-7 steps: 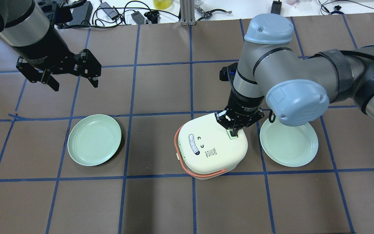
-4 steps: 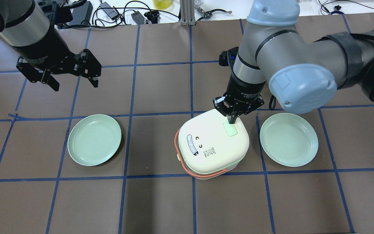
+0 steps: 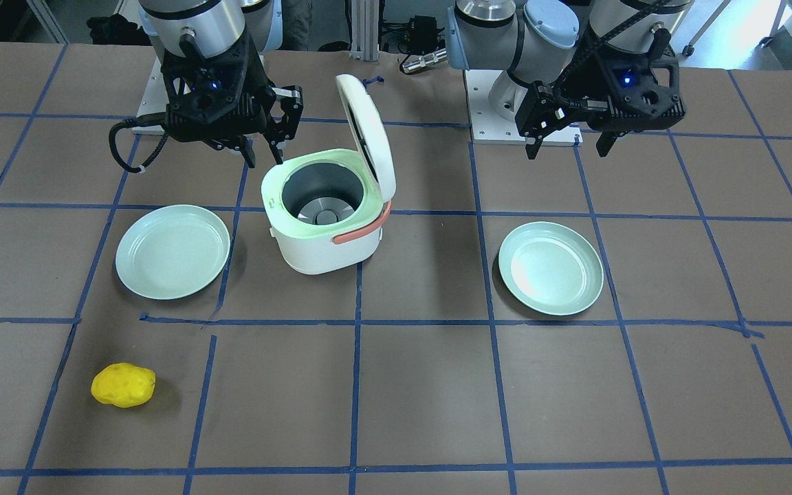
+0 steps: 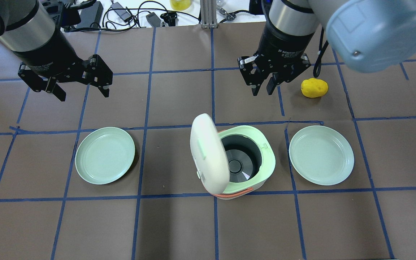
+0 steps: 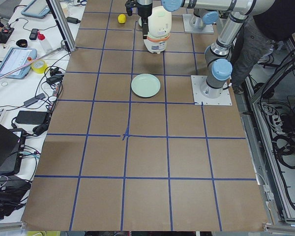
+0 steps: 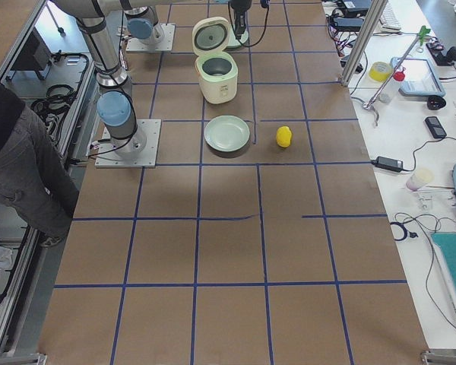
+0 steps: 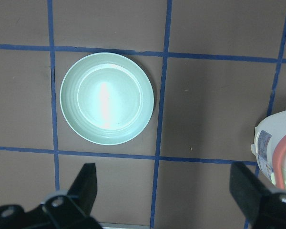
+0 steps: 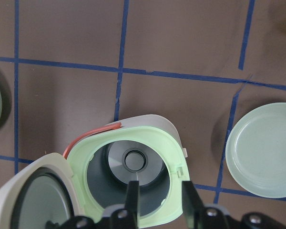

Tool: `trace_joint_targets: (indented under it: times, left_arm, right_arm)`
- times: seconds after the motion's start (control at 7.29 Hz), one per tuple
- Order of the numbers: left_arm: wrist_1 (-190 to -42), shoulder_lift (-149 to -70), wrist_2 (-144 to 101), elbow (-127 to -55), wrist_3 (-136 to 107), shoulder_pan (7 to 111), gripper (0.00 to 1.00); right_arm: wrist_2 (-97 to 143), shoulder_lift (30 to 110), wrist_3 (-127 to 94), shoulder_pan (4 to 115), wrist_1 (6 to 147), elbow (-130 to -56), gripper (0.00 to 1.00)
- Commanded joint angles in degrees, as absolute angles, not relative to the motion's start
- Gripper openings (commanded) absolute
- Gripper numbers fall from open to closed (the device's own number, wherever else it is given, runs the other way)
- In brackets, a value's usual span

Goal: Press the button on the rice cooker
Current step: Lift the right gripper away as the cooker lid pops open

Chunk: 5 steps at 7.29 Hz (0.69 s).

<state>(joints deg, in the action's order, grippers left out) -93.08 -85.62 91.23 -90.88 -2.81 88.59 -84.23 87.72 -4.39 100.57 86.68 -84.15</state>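
Observation:
The white rice cooker (image 4: 267, 162) stands mid-table with its lid (image 4: 208, 155) swung up and standing open, and the grey inner pot shows. A pale green button (image 4: 201, 148) shows on the lid's outer face. My right gripper (image 4: 263, 89) hangs above the table beyond the cooker, apart from it, fingers a little open and empty. In the right wrist view the gripper (image 8: 162, 198) looks down into the open cooker (image 8: 168, 143). My left gripper (image 4: 83, 94) is wide open and empty, far left above the table. In the front view, the cooker (image 3: 320, 247) sits below the right gripper (image 3: 265, 152).
Two pale green plates lie on either side of the cooker, one on the left (image 4: 105, 155) and one on the right (image 4: 321, 155). A yellow lumpy object (image 4: 314, 87) lies beyond the right plate. Cables and tools lie past the table's far edge.
My right gripper has lifted off the cooker's button, moved up and away, and its fingers have parted. The lid has sprung open. The left arm has not moved.

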Motion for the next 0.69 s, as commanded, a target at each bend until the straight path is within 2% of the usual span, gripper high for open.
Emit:
trace_joint_targets:
  times: [0.0,0.55]
  left_arm:
    - [-93.08,-85.61,91.23,-90.88,-2.81,88.59,1.0]
    - [-93.08,-85.61,91.23,-90.88,-2.81,88.59,1.0]
  right_arm:
    - [-89.8,87.8,-4.39,99.76,86.04,-82.62,1.0]
    - [-89.73,87.8,0.42,88.88,86.22,-83.05,1.0]
